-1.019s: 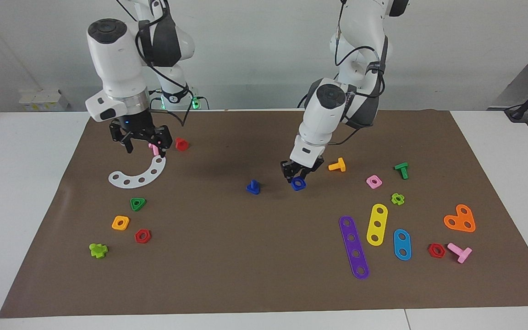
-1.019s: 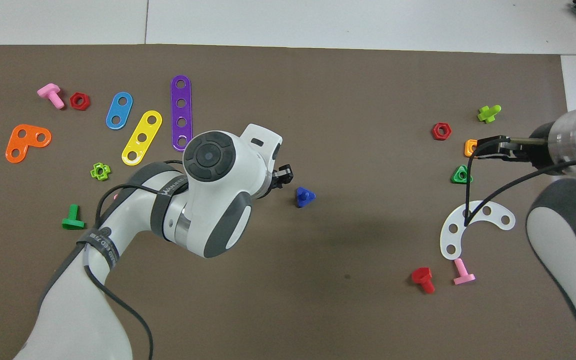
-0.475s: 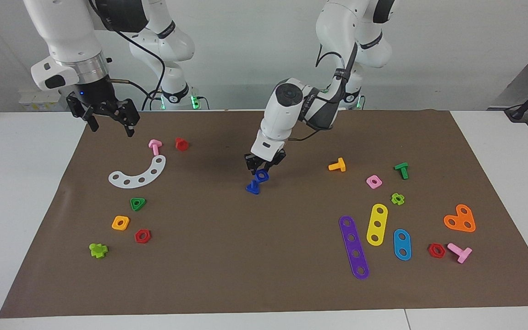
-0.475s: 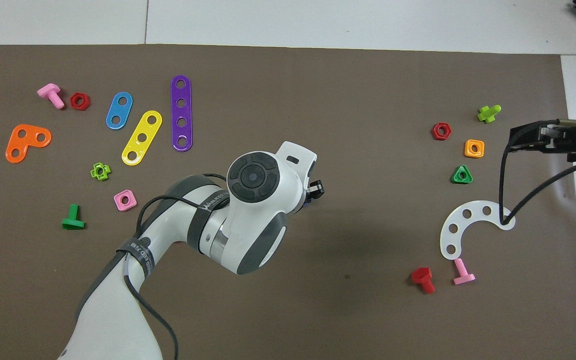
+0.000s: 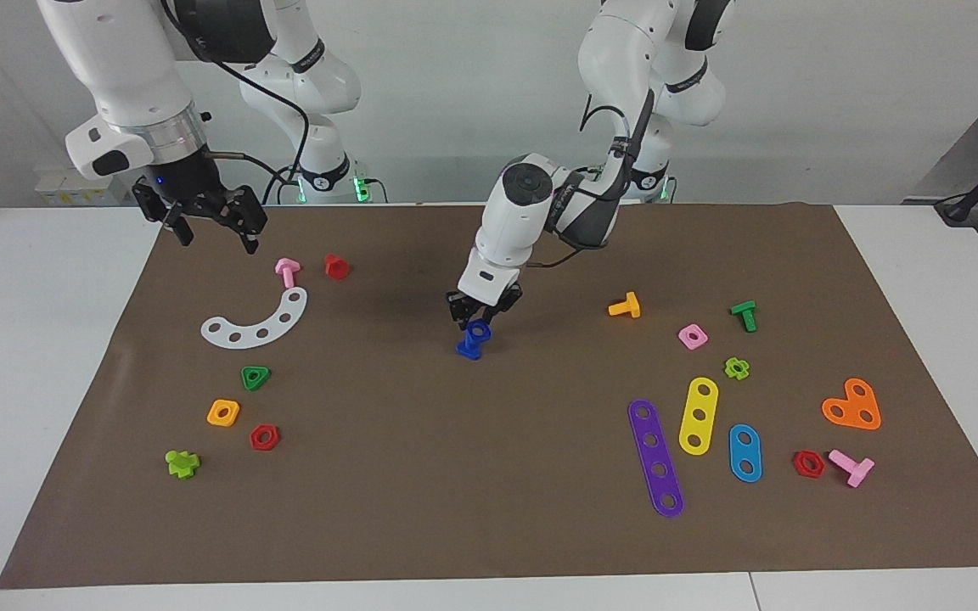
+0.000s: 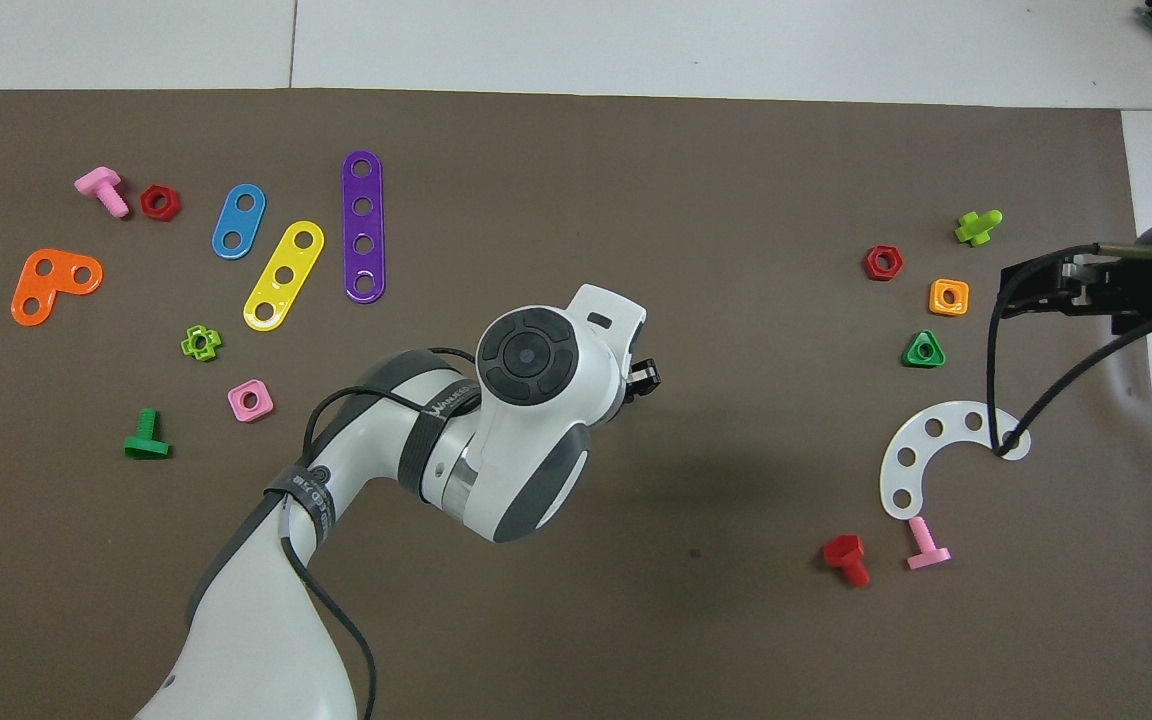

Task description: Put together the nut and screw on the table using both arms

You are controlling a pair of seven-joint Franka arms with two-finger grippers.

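The blue square nut is held in my left gripper, which is shut on it. The nut is just above and beside the dark-blue screw, not yet on it, which stands on its flat head with its shaft up, mid-mat. In the overhead view the left arm's wrist hides both nut and screw; only a fingertip shows. My right gripper hangs open and empty in the air over the mat's edge at the right arm's end, above the white curved strip. The brown mat covers the white table.
A pink bolt and a red bolt lie near the white strip. A green triangle nut, an orange nut and a red hex nut lie farther out. An orange bolt, a pink nut and coloured strips lie toward the left arm's end.
My left gripper carried the blue nut toward the screw and lowered it close to the shaft, not yet onto it. My right gripper rose from the white strip and moved toward the mat's edge.
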